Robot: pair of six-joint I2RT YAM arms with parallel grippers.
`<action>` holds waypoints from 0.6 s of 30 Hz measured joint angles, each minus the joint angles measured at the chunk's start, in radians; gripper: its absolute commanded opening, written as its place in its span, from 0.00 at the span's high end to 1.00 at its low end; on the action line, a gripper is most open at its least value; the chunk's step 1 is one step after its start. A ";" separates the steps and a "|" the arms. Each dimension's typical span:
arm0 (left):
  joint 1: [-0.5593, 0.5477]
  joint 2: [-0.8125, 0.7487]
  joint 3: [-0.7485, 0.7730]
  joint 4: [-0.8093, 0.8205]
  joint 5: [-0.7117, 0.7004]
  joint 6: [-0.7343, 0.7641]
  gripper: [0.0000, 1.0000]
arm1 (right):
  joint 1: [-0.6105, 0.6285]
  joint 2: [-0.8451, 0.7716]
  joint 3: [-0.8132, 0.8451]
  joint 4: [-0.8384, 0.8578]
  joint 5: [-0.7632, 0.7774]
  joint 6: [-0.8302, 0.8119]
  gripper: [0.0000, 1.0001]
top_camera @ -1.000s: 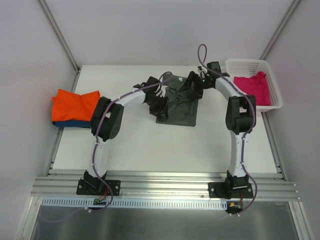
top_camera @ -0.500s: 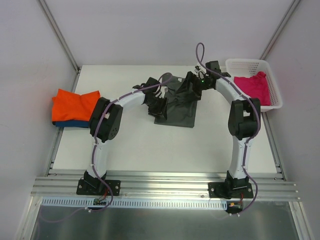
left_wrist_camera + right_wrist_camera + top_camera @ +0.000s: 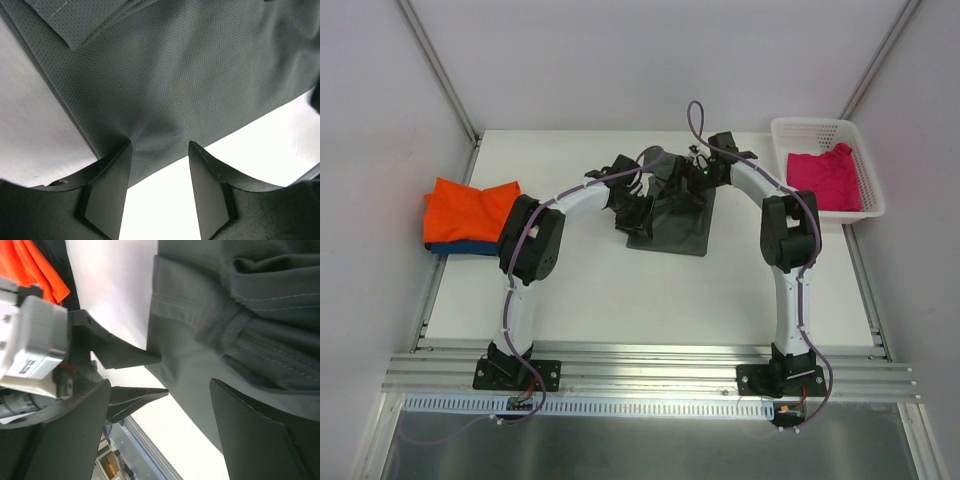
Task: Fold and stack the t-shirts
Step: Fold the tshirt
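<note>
Cloth fills most of both wrist views. The dark grey t-shirt (image 3: pixel 672 225) lies partly folded at the middle of the worktop (image 3: pixel 620 290), with both arms bent in over it. The left pincer (image 3: pixel 160 147) sits low at the shirt's left edge. Its fingers (image 3: pixel 107 195) stand a moderate gap apart, and a bit of the cloth edge reaches between their tips. Bare worktop shows through the rest of the gap, so nothing is clamped. The right pincer (image 3: pixel 160 385) hangs over the shirt's far part, spread wide and gripping nothing, above stitched folds. At the worktop's left edge the orange t-shirt (image 3: pixel 470 205) lies folded on top of the blue t-shirt (image 3: pixel 455 247). The magenta pink t-shirt (image 3: pixel 825 180) lies in the white mesh basket (image 3: pixel 820 127) at the far right.
</note>
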 measured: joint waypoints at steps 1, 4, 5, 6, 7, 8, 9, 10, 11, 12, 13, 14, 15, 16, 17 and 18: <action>0.000 0.000 -0.001 0.000 -0.004 0.000 0.50 | 0.000 0.006 0.000 0.000 0.000 0.000 0.15; 0.000 0.000 -0.001 -0.001 -0.006 0.000 0.50 | 0.001 0.019 0.000 0.000 0.003 0.000 0.15; 0.000 0.000 -0.001 -0.001 -0.006 0.000 0.50 | 0.002 0.022 0.000 0.001 0.003 0.000 0.15; 0.000 -0.001 -0.001 -0.001 -0.006 0.000 0.50 | 0.002 0.026 0.000 0.000 0.003 0.000 0.15; 0.000 -0.001 -0.001 -0.001 -0.006 0.000 0.50 | 0.002 0.029 0.000 0.001 0.004 0.000 0.15; 0.000 -0.001 -0.001 -0.001 -0.006 0.000 0.50 | 0.002 0.033 0.000 0.001 0.004 0.000 0.15; 0.000 -0.001 -0.001 -0.001 -0.005 0.000 0.50 | 0.003 0.039 0.003 0.000 0.005 0.000 0.15; 0.000 -0.001 -0.001 -0.001 -0.006 0.000 0.50 | 0.003 0.047 0.008 0.001 0.006 0.000 0.15; 0.000 -0.001 -0.001 -0.001 -0.005 0.000 0.50 | 0.005 0.058 0.017 0.000 0.008 0.000 0.15; 0.000 0.000 -0.001 -0.001 -0.006 0.000 0.50 | 0.006 0.071 0.028 0.001 0.009 0.000 0.15; 0.000 0.000 -0.001 -0.001 -0.006 0.000 0.50 | 0.008 0.082 0.038 0.003 0.012 0.001 0.15; 0.000 0.000 -0.001 -0.001 -0.005 0.000 0.50 | 0.011 0.093 0.048 0.003 0.015 0.005 0.15; 0.000 0.000 -0.001 -0.001 -0.006 0.000 0.50 | 0.013 0.103 0.056 0.005 0.016 0.009 0.15; -0.001 0.000 -0.001 -0.001 -0.006 0.000 0.50 | 0.016 0.114 0.069 0.004 0.017 0.017 0.15; -0.001 0.000 -0.001 -0.002 -0.006 0.000 0.50 | 0.019 0.127 0.087 0.004 0.016 0.024 0.15; -0.001 -0.001 -0.001 -0.002 -0.006 0.000 0.50 | 0.021 0.138 0.107 0.006 0.016 0.027 0.15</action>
